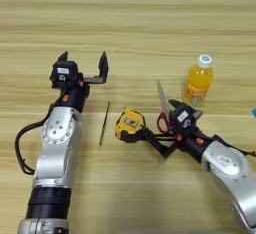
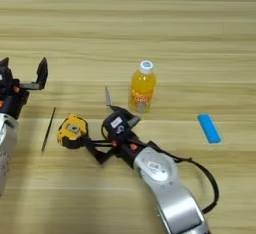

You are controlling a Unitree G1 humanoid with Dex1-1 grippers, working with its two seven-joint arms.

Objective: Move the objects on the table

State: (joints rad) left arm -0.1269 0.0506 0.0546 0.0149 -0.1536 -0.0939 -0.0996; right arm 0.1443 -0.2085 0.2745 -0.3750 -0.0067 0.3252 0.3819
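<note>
Right now I see my left hand (image 1: 83, 60) well to the left of the tape measure (image 1: 129, 124), fingers spread wide and holding nothing, poised over bare bench (image 1: 150, 18). My right hand (image 1: 172, 115) sits just right of the tape measure, over the red-handled scissors (image 1: 163, 109); its fingers are spread wide and do not grip the handles. The scissor blade points away from me. A thin dark rod (image 1: 104, 123) lies just left of the tape measure, the orange-drink bottle (image 1: 198, 81) stands upright beyond and right of it, and a blue block (image 2: 208, 128) lies far right.
</note>
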